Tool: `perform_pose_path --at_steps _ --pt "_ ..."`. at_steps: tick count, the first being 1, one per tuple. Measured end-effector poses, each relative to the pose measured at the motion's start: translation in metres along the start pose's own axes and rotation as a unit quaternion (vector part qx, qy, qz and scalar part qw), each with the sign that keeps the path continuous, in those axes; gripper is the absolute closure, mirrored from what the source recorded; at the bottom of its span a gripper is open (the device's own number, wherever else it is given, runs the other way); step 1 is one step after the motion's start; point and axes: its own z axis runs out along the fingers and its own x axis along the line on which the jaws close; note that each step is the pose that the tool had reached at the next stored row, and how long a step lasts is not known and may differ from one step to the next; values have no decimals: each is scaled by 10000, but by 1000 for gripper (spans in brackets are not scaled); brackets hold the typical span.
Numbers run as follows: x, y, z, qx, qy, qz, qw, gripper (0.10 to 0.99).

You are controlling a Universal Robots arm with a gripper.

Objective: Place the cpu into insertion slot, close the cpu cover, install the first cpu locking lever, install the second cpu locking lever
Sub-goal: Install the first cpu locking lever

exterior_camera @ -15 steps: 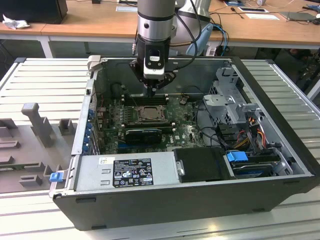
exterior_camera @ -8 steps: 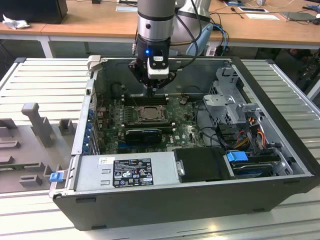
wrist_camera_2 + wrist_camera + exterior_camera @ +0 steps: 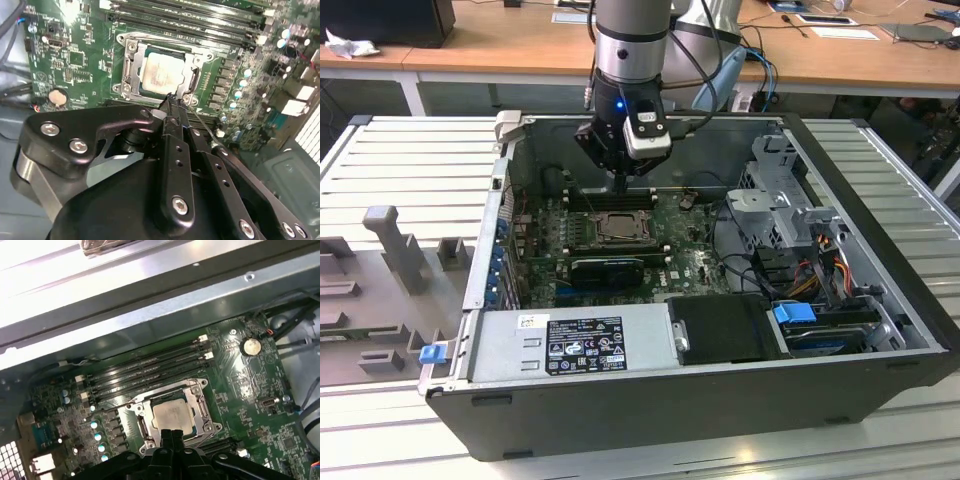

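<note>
Hand (image 3: 171, 102) clenched, tips together in the air, well above the cpu and its cover (image 3: 131, 74)

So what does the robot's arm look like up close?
The arm is a shiny silver tube with a black wrist, a little blue light and black cables beside it. Its gripper is black, with silver screws and thin black fingers.

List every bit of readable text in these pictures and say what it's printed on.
No text here can be read.
The black label on the silver box: print too small to read.
The white sticker beside it: too small to read.
The cpu top: faint marks, illegible.
The motherboard lettering: too small to read.
</note>
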Motion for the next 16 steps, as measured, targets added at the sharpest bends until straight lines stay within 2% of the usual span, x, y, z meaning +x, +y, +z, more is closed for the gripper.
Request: perform_pose_path --at_steps 2,4,6,9,13,14,16 --pt "0 0 0 4 6 -211 9998 980" --pt "0 0 0 10 14 -483 9988 980" --pt "0 0 2 16 21 -783 9969 980" --pt "0 0 6 21 26 -1047 9945 980" --pt "0 0 15 27 33 -1397 9902 980" --pt "5 -3 18 28 33 -1430 9897 980" --pt "69 -23 26 27 32 -1437 9896 980"
